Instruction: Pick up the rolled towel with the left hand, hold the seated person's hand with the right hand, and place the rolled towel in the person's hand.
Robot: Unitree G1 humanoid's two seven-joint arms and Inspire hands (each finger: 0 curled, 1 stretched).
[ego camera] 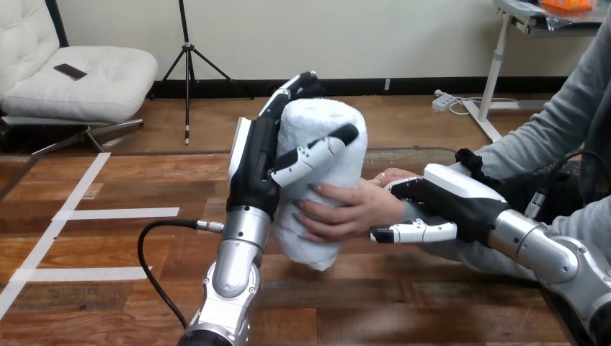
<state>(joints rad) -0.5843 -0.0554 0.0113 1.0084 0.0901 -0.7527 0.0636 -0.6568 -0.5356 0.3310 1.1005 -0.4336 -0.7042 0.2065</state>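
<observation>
Left hand (pixel 256 169) clasps towel (pixel 320 126), right hand (pixel 450 198) is open by the person's wrist: loosen left only once the person's fingers grip firmly.

White rolled towel (pixel 320 122), brown wooden table (pixel 403 303) w/ white tape strips (pixel 115 213)

We see a pale wall (pixel 324 36) with a dark baseboard (pixel 411 85) above a wooden floor (pixel 403 122). At the left stands a white cushioned chair (pixel 108 86) with a small dark phone (pixel 70 71) on it, and near it a black tripod (pixel 189 72). At the right, a white power strip (pixel 443 101) lies beside a white table leg (pixel 493 72).
</observation>
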